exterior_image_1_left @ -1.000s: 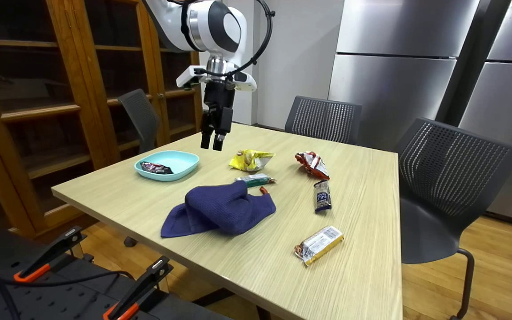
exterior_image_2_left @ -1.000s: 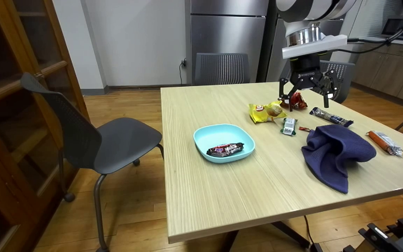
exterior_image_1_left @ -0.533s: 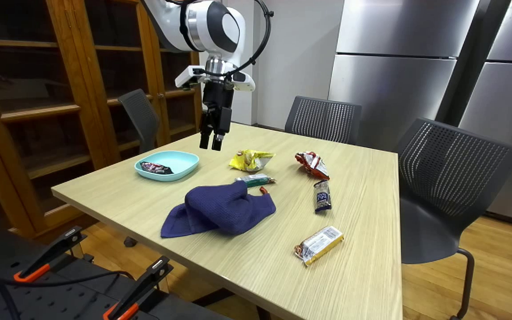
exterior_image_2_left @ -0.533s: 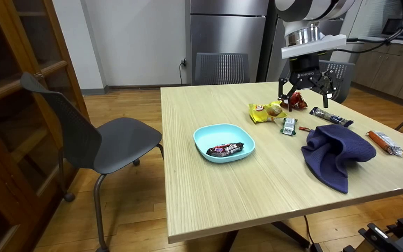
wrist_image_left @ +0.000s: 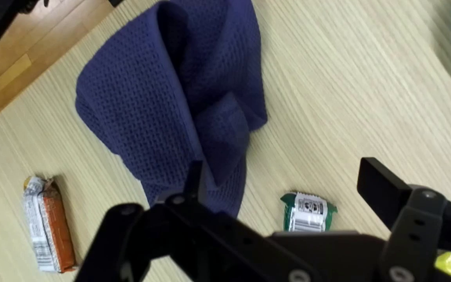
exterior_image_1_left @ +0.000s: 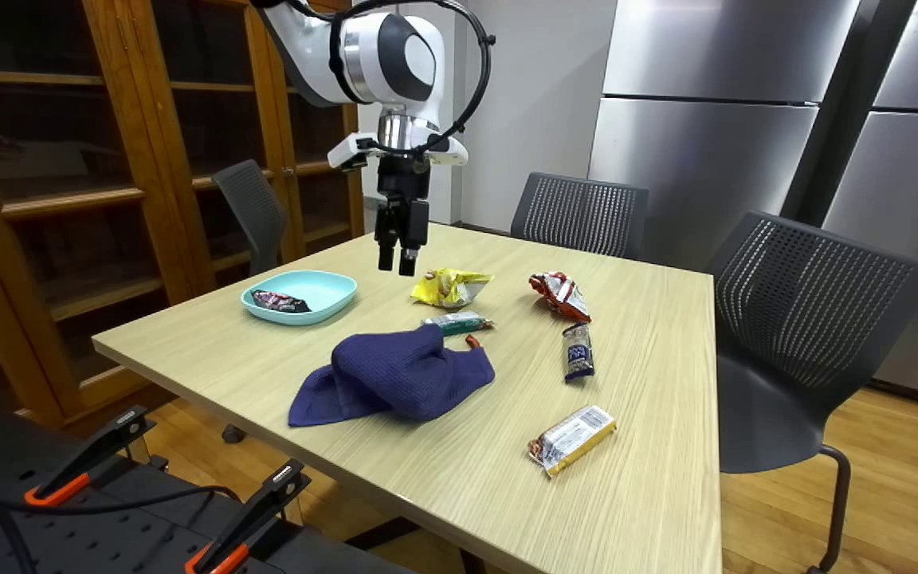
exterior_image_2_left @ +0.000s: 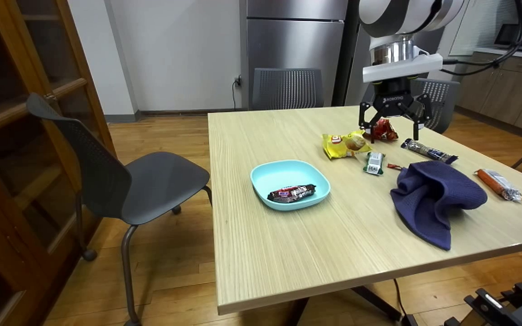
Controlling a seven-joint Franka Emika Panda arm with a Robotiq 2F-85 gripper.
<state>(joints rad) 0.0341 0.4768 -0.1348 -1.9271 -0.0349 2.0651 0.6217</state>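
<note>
Gripper (exterior_image_2_left: 394, 137) spread wide, empty, above table (exterior_image_2_left: 279, 249) near green bar (exterior_image_2_left: 373, 163), yellow bag (exterior_image_2_left: 345, 145). 1 dark bar (exterior_image_2_left: 291, 194) in bowl (exterior_image_2_left: 283, 172); those 2, red bag (exterior_image_2_left: 384, 130), blue bar (exterior_image_2_left: 428, 151), orange bar (exterior_image_2_left: 499, 184) outside.

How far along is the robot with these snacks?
One dark-wrapped bar lies in the light-blue dish, so that looks done. Nothing is in hand: the gripper hangs open above the table. Possibly left, outside the dish: the green packet, yellow bag, red bag, navy bar and orange bar.

The spread gripper (exterior_image_2_left: 394, 139) hovers above the table (exterior_image_2_left: 283, 246)
</note>
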